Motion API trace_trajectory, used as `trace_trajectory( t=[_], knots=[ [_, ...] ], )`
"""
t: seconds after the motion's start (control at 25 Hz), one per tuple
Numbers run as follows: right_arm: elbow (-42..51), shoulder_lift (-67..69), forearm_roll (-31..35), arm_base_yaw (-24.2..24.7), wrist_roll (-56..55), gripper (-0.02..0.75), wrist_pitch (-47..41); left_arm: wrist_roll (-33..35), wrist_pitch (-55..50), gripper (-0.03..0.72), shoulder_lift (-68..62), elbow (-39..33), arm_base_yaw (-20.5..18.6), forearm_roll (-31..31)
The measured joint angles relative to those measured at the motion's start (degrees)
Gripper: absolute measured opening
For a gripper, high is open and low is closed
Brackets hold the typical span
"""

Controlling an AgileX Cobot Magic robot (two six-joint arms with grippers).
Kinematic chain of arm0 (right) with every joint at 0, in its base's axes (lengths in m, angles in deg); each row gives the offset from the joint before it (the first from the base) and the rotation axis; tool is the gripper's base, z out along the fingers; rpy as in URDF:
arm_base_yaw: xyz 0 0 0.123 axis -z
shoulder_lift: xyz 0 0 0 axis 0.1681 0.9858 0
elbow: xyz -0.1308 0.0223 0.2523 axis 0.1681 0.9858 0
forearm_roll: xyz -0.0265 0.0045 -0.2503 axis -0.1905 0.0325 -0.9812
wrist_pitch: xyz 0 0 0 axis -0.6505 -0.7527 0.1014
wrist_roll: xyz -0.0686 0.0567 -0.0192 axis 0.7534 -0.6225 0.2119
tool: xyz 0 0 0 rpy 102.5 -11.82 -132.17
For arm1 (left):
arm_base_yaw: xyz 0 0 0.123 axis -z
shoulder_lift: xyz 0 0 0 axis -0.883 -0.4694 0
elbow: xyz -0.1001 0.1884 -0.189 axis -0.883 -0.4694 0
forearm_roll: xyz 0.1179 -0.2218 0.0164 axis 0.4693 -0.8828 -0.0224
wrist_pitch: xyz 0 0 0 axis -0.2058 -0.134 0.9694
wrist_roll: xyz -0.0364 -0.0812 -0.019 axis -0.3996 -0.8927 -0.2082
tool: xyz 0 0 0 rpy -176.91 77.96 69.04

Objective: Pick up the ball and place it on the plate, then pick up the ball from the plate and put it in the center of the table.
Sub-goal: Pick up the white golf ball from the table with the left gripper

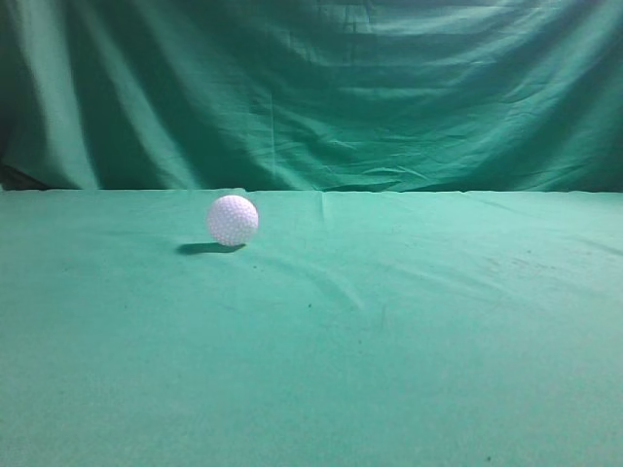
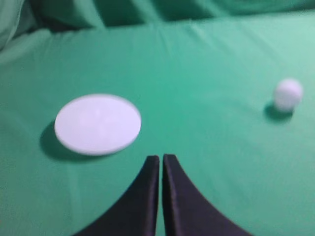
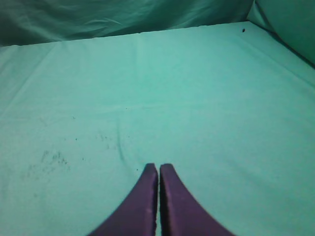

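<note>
In the exterior view one white ball (image 1: 233, 220) sits alone on the green table (image 1: 389, 341), left of centre and toward the far edge, with a draped green backdrop (image 1: 311, 88) behind it and nothing standing around it. The left wrist view shows the left gripper (image 2: 161, 162) with its fingers pressed together and holding nothing, one white plate (image 2: 97, 124) lying far-left of it and the single ball (image 2: 288, 94) well apart to the far right, bare cloth between them. In the right wrist view the right gripper (image 3: 158, 169) is likewise closed and empty above the wrinkled, lightly speckled table (image 3: 172, 98).

The table (image 1: 389, 331) is viewed from above and from the front in the exterior view. Both wrist views are angled down over it; the ball (image 1: 233, 220) is shared with the left one.
</note>
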Motion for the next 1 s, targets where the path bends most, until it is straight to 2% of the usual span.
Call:
trace_trajectory(
  t=[0.16,0.44,0.52,0.64,0.76,0.88,1.0],
  knots=[
    [0.0,0.0,0.0,0.0,0.0,0.0,0.0,0.0,10.16,0.0,0.0,0.0,0.0,-4.58],
    [0.0,0.0,0.0,0.0,0.0,0.0,0.0,0.0,20.22,0.0,0.0,0.0,0.0,-5.04],
    [0.0,0.0,0.0,0.0,0.0,0.0,0.0,-1.84,24.06,0.0,0.0,0.0,0.0,-5.12],
    [0.0,0.0,0.0,0.0,0.0,0.0,0.0,-11.65,26.09,0.0,0.0,0.64,0.0,-2.32],
    [0.0,0.0,0.0,0.0,0.0,0.0,0.0,-25.14,21.79,0.0,-0.14,5.45,0.14,10.49],
    [0.0,0.0,0.0,0.0,0.0,0.0,0.0,-37.36,19.67,0.0,-4.63,9.78,0.76,20.53],
    [0.0,0.0,0.0,0.0,0.0,0.0,0.0,-42.43,18.57,0.0,-11.88,11.08,3.05,23.93]
  ],
)
